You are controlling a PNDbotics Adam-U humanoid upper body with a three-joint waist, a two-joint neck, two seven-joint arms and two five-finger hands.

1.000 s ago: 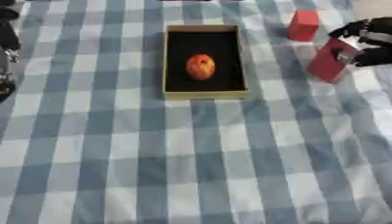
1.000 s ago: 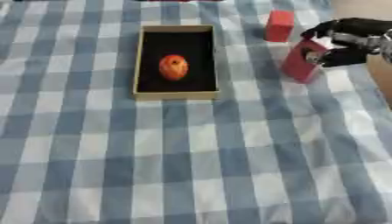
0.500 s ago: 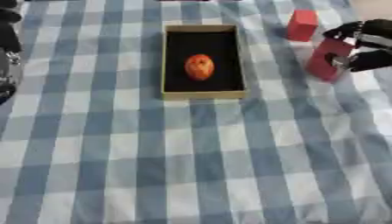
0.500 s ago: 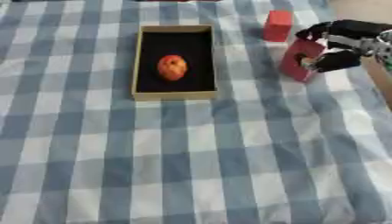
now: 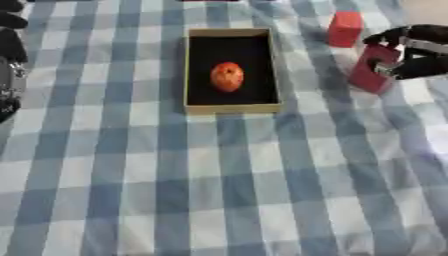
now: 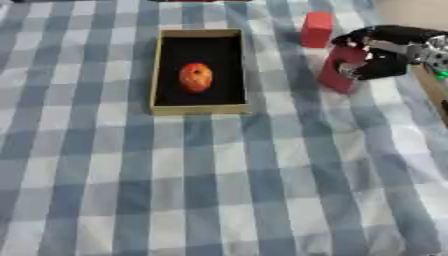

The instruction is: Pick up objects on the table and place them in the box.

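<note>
A shallow box with a black floor lies at the upper middle of the blue checked cloth, with an orange-red rounded fruit inside it. To its right my right hand is shut on a red block, held tilted just above the cloth. A second red block stands further back, apart from the hand. My left hand shows only as a dark shape at the left edge; its fingers cannot be made out.
The checked cloth covers most of the table. A wooden edge shows at the far right.
My right hand has kept the red block in about the same place. The fruit, the box and the other block have stayed put.
</note>
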